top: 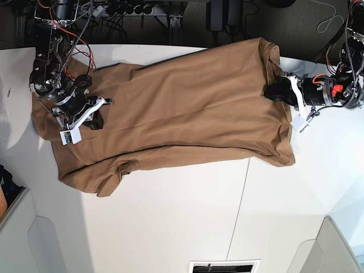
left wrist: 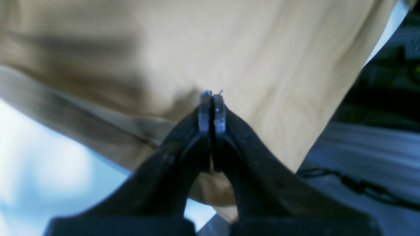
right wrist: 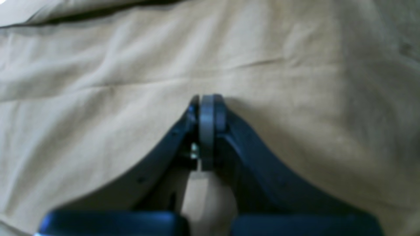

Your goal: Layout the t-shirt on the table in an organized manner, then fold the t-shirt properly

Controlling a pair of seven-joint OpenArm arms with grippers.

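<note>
Tan t-shirt (top: 182, 108) across white table (top: 170, 227)

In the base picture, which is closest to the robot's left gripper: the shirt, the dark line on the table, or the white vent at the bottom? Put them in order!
From the left gripper:
1. t-shirt, right under it.
2. dark seam line, below, mid-table.
3. white vent, bottom edge, farthest.
</note>
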